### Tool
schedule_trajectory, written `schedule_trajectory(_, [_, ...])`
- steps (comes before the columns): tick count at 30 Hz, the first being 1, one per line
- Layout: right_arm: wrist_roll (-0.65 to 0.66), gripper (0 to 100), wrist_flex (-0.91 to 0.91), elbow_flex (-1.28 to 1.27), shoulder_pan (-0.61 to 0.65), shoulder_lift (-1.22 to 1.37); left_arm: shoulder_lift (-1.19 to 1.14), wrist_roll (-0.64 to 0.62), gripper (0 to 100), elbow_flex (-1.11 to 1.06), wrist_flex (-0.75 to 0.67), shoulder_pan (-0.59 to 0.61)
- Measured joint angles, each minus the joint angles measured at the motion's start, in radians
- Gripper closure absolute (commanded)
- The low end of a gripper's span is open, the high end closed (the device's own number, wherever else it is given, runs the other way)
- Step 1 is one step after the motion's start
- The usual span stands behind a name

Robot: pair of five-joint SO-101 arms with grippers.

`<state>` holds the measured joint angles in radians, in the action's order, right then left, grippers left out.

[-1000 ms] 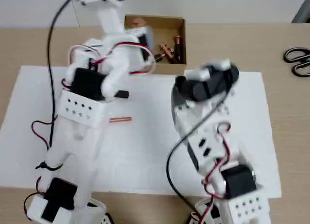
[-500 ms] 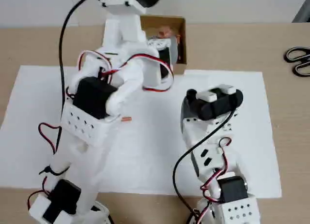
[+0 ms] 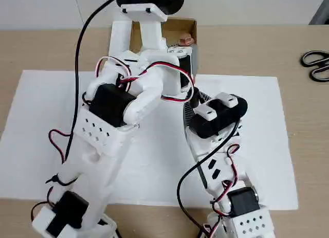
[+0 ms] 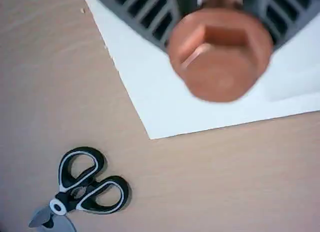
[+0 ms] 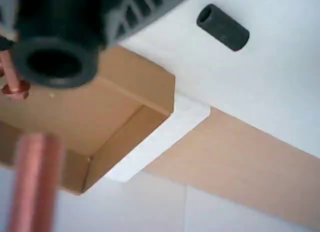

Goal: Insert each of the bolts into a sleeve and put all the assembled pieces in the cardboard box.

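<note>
- My high view is bright and even, lit from overhead; the arms cast only faint, soft-edged shadows on the white paper (image 3: 257, 145).
- In the left wrist view the bolt (image 4: 220, 54) sits close against the lens and is out of focus, and the scissors (image 4: 82, 184) look slightly soft.
- In the right wrist view the sleeve (image 5: 55, 59) and a copper shaft (image 5: 32, 182) nearest the lens are blurred. The cardboard box (image 5: 135, 91) is shaded on its inner wall.
</note>
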<state>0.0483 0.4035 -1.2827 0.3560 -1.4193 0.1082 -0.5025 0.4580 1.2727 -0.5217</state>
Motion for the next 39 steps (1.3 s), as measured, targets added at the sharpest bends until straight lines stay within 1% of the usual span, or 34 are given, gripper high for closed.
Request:
schedule_trajectory(7, [0.000,99.7,-0.014,0.000,-0.002,0.000,0.000,0.000,99,-0.008,0.000,0.000])
schedule_trajectory(11, [0.000,99.7,-0.044,0.000,-0.025,0.000,0.000,0.000,99,-0.008,0.000,-0.003])
schedule_trajectory(20, [0.000,99.7,-0.046,0.000,-0.023,0.000,0.000,0.000,99,-0.008,0.000,-0.005])
schedule_trajectory(27, [0.000,99.7,-0.044,-0.006,-0.034,0.003,0.003,0.003,99,-0.049,-0.011,-0.064])
schedule_trajectory(39, [0.000,99.7,-0.044,-0.006,-0.029,0.003,0.011,-0.008,99,-0.054,-0.020,-0.044])
